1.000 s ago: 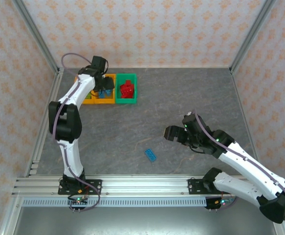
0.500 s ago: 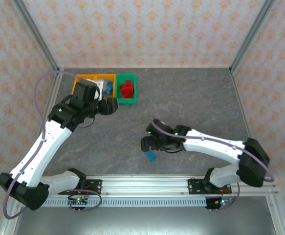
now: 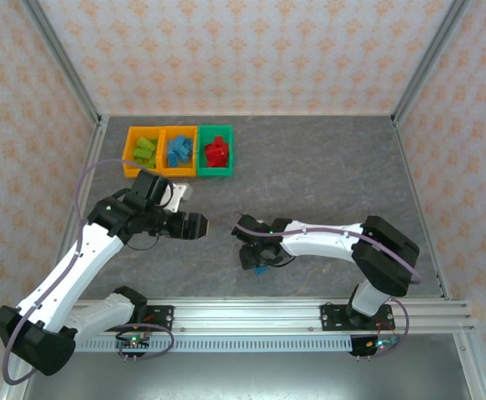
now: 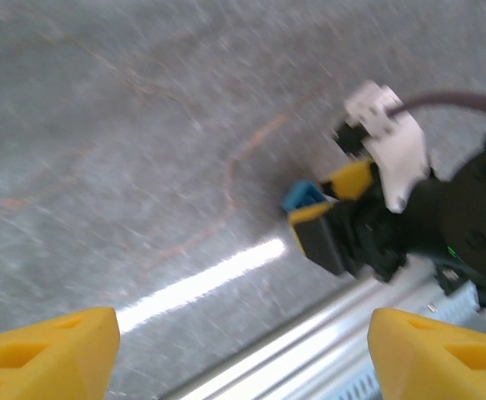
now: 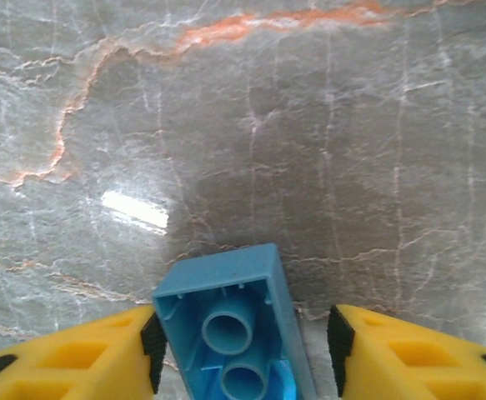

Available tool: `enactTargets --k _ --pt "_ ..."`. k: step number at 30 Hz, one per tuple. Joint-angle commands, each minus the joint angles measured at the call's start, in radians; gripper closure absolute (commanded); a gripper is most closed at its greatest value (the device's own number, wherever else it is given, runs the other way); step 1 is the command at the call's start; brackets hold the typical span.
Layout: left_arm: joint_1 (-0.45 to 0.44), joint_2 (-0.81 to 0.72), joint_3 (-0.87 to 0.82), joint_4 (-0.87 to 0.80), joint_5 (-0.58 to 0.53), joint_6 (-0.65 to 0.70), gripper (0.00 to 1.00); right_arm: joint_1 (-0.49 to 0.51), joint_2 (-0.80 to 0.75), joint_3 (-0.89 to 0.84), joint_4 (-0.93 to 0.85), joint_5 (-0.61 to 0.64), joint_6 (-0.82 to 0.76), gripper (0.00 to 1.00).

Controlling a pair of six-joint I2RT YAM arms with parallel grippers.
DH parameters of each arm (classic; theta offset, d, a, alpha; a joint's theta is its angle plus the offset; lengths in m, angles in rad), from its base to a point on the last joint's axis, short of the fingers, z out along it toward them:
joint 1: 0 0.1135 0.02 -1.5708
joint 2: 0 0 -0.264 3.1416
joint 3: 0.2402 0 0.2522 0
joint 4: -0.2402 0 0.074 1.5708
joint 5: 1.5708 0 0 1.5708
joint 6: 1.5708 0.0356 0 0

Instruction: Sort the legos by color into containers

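A light blue lego (image 5: 226, 321) lies hollow side up on the grey table, between the yellow fingers of my right gripper (image 5: 243, 350). The left pad touches it and a narrow strip of table shows at the right pad. From above, that gripper (image 3: 255, 258) is low at the front middle over the lego (image 3: 260, 268). My left gripper (image 3: 194, 227) hovers open and empty to its left, its fingertips (image 4: 51, 354) wide apart, looking at the lego (image 4: 303, 196). The containers are at the back left: an orange bin (image 3: 145, 151) with green legos, an orange bin (image 3: 179, 151) with blue ones, and a green bin (image 3: 216, 151) with red ones.
The metal rail (image 3: 251, 315) runs along the near table edge, just in front of both grippers. Frame posts and patterned walls close in the left, right and back sides. The two grippers are about a hand's width apart.
My left arm swung from the bins to the front middle and its jaws widened. My right gripper moved left and down onto the blue lego and its jaws narrowed around it.
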Motion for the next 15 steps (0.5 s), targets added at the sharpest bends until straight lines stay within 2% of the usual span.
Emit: enactTargets --k 1,5,10,12,15 --pt "-0.004 -0.058 -0.022 -0.051 0.173 0.027 0.19 0.007 0.008 -0.022 0.014 -0.005 0.004 0.51" --pt "-0.004 -0.067 -0.032 -0.050 0.153 0.016 0.15 0.007 0.027 -0.005 0.007 0.000 0.002 0.63" --pt "-0.002 -0.079 -0.014 -0.064 -0.062 0.008 0.11 0.007 -0.018 0.027 -0.013 0.064 0.021 0.75" --pt "-0.001 -0.103 -0.002 -0.045 -0.174 -0.001 0.08 0.006 -0.081 0.036 0.026 0.089 0.016 0.79" --pt "-0.002 -0.151 0.006 0.017 -0.338 -0.012 0.05 -0.005 -0.149 0.074 0.119 0.156 -0.022 0.80"
